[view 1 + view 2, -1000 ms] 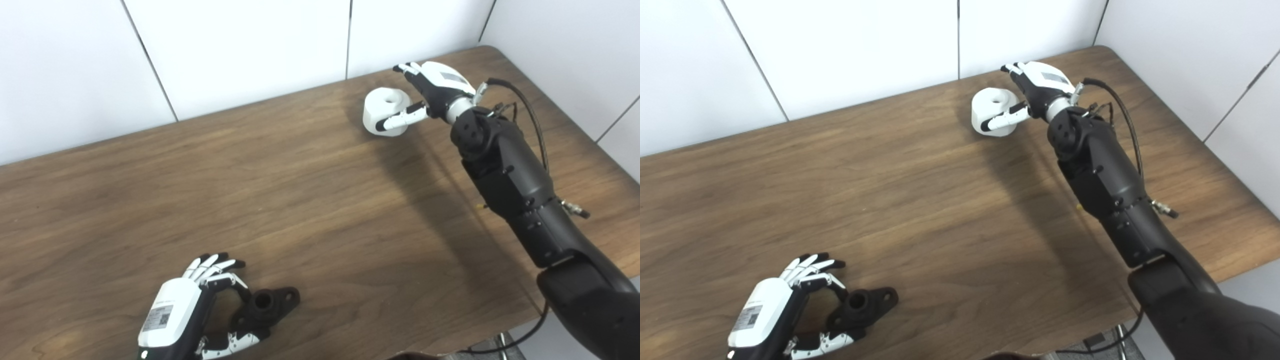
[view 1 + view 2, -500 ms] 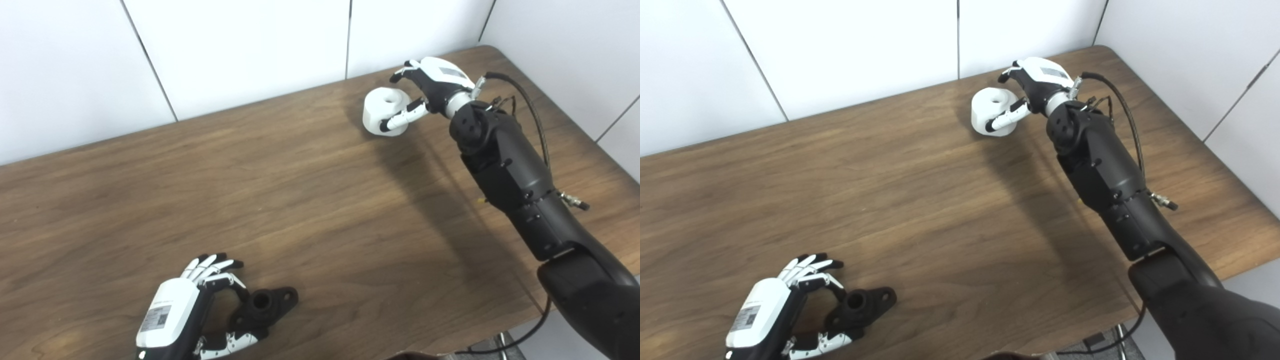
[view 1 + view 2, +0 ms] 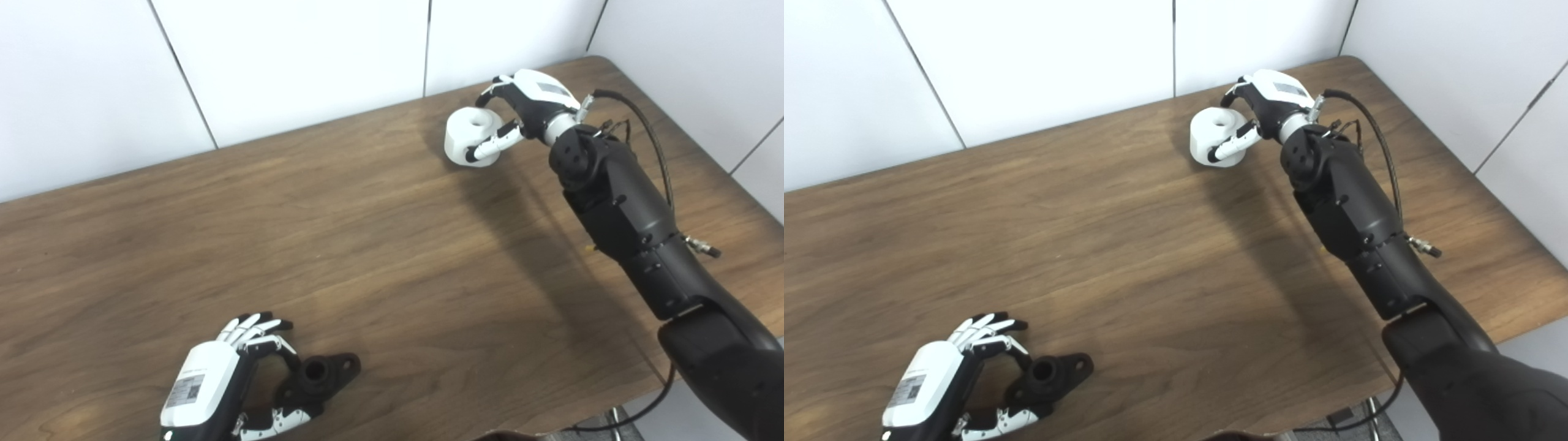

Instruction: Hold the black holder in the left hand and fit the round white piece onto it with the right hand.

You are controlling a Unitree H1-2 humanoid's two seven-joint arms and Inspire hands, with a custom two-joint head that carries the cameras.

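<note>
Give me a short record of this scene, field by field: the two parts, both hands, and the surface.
surface: wooden table, white panelled wall behind
black holder: in the left hand, above the table near the front edge
left hand: fingers curled around the black holder, which is held above the table
round white piece: on the table at the far right
right hand: thumb and fingers closing on the round white piece
parts joined: no, far apart
</note>
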